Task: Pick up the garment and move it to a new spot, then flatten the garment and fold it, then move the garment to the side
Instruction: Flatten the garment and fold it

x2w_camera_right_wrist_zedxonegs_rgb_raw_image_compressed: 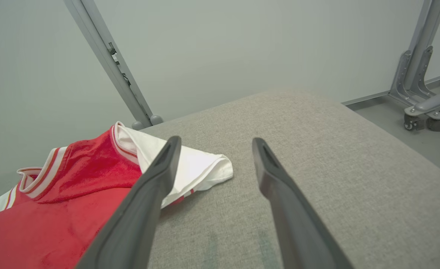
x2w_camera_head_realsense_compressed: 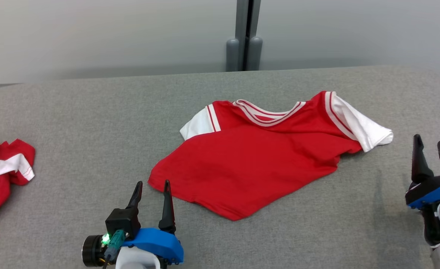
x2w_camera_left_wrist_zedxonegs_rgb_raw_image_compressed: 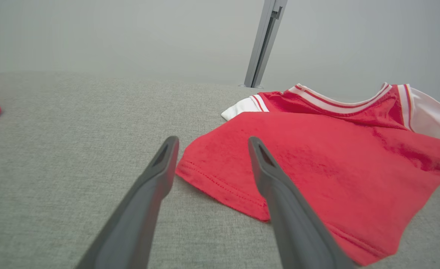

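Red short-sleeved shirt with white sleeves and a striped collar (x2w_camera_head_realsense_compressed: 249, 160) lies spread near the middle of the grey fabric-covered table (x2w_camera_head_realsense_compressed: 74, 123), collar away from the robot, its width running left to right and its hem skewed toward the robot's left. The left end effector (x2w_camera_head_realsense_compressed: 153, 183), fingers wide apart and empty, sits just beside the near-left hem corner, clearly the nearer one. The right end effector (x2w_camera_head_realsense_compressed: 428, 140), likewise spread and empty, stands apart off the shirt's right side.
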Robot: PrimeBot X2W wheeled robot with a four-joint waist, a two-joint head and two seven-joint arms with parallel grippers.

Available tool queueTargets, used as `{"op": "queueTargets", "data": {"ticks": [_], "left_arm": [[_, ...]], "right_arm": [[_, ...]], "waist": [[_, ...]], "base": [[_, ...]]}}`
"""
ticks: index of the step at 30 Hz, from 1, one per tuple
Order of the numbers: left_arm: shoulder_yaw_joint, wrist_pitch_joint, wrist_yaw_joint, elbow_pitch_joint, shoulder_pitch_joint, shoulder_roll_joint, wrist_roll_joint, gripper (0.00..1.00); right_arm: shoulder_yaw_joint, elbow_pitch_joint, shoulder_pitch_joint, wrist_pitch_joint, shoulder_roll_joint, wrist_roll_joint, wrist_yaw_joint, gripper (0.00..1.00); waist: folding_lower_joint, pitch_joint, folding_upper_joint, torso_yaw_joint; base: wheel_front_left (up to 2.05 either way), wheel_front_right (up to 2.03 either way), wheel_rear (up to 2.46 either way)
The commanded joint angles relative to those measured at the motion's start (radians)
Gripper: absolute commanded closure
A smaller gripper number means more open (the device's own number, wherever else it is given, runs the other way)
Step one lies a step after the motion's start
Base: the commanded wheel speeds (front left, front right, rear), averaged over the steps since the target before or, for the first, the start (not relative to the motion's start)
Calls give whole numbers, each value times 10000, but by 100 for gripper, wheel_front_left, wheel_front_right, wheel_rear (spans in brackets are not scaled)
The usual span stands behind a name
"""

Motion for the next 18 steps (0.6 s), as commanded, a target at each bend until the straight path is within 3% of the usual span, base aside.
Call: {"op": "queueTargets", "data": {"ticks": [1,9,18], "left_arm": [[50,-27,-12,73,-12,-5,22,0],[383,-27,-1,364,374,-5,-90,0],[250,-27,9,1033,18,-4,-489,0]], "right_arm": [[-213,-400,430,-47,281,-273,1,0],[-404,-2835,2152,-42,1668,-1700,1,0],[182,-3926,3175,-44,2453,-2241,1,0]], "waist": [[-1,-274,1,-310],[-1,-657,1,-808],[-1,-174,1,-1216]], "base": [[0,0,0],[0,0,0],[0,0,0]]}}
